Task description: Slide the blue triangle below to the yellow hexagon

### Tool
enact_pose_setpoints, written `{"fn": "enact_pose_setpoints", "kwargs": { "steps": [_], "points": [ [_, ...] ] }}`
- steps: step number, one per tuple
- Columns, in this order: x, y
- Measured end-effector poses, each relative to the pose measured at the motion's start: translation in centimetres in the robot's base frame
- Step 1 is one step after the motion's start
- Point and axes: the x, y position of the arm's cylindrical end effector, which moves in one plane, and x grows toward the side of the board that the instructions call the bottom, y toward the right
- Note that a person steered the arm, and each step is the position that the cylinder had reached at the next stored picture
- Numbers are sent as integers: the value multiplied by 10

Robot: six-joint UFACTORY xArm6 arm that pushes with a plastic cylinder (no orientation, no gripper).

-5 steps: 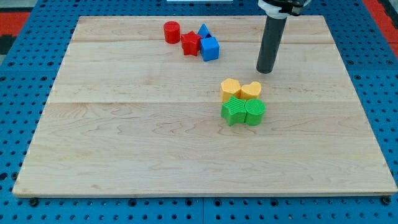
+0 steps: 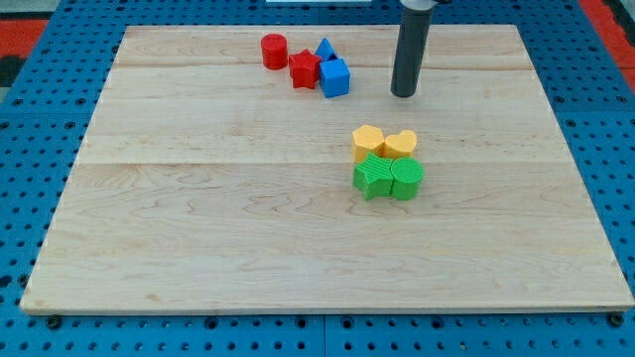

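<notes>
The blue triangle [image 2: 325, 48] sits near the view's top, wedged behind a red block [image 2: 305, 69] and a blue cube [image 2: 335, 77]. The yellow hexagon [image 2: 368, 142] lies mid-board, touching a yellow heart-shaped block [image 2: 400, 145] on its right. My tip [image 2: 403, 94] is on the board to the right of the blue cube, above the yellow pair, touching no block.
A red cylinder [image 2: 274, 51] stands left of the blue triangle. Two green blocks [image 2: 375, 178] [image 2: 407, 178] sit directly below the yellow pair. The wooden board [image 2: 198, 218] rests on a blue pegboard.
My tip has moved up and to the left, closer to the blue cube. No block has moved.
</notes>
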Motion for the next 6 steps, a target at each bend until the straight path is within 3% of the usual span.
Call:
{"fn": "enact_pose_setpoints", "kwargs": {
  "steps": [1, 2, 6],
  "points": [
    [-27, -31],
    [-27, -94],
    [-25, -127]
  ]
}}
